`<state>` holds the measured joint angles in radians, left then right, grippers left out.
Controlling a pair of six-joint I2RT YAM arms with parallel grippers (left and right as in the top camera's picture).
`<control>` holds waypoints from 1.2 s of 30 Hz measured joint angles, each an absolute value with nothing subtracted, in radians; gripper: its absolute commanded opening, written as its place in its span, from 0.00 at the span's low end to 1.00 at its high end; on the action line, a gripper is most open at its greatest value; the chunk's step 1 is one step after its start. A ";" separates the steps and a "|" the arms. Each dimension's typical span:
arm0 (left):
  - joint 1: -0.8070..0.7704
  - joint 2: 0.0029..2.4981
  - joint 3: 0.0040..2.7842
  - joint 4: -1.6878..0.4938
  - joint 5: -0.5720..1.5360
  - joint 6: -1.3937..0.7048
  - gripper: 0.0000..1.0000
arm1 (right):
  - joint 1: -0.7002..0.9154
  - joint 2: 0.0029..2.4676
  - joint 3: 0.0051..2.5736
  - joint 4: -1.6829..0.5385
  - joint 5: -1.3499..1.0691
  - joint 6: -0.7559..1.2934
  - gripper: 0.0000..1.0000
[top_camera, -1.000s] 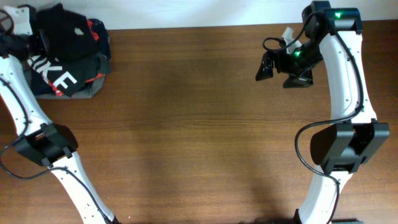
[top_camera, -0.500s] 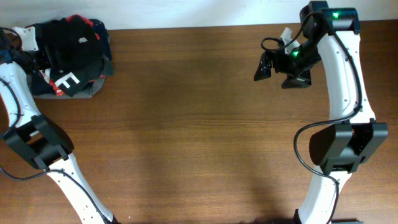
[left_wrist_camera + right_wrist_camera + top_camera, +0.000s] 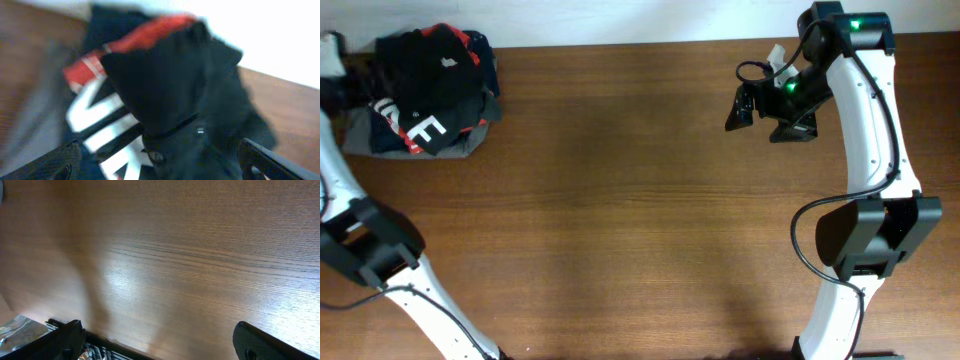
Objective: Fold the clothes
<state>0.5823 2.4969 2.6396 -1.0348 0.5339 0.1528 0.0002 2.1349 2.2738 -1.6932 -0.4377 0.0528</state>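
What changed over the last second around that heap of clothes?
The left gripper opened, let go of the black T-shirt and drew back leftward, away from it. The shirt now lies on top of the NIKE garment. The right gripper stayed open above the table, practically unmoved.

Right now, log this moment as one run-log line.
plain black soft-fabric T-shirt lying atop black-and-red white-lettered garment | left pincer open, facing the T-shirt | right pincer open over brown wooden table
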 measured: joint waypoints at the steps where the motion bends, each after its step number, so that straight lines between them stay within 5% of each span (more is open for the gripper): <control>1: 0.588 2.466 2.640 -1.035 0.530 0.152 0.99 | 0.000 2.135 2.274 -1.693 -0.438 0.054 0.99; 7: 0.591 2.299 2.640 -1.034 0.489 0.133 0.98 | 0.000 2.135 2.274 -1.693 -0.438 0.053 0.99; 9: 0.587 2.263 2.643 -1.020 0.486 0.132 0.64 | 0.000 2.135 2.274 -1.693 -0.438 0.053 0.99; 12: 0.574 2.251 2.645 -0.974 0.481 0.130 0.29 | 0.000 2.135 2.274 -1.693 -0.438 0.053 0.99; 13: 0.568 2.254 2.644 -0.959 0.476 0.134 0.24 | 0.000 2.135 2.274 -1.693 -0.438 0.053 0.99; 36: 0.430 2.698 2.632 -0.647 0.259 0.127 0.32 | 0.000 2.135 2.274 -1.693 -0.438 0.054 0.99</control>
<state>0.4301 2.6976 2.6316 -0.6472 0.2588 0.1272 0.0002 2.1349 2.2738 -1.6932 -0.4381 0.0540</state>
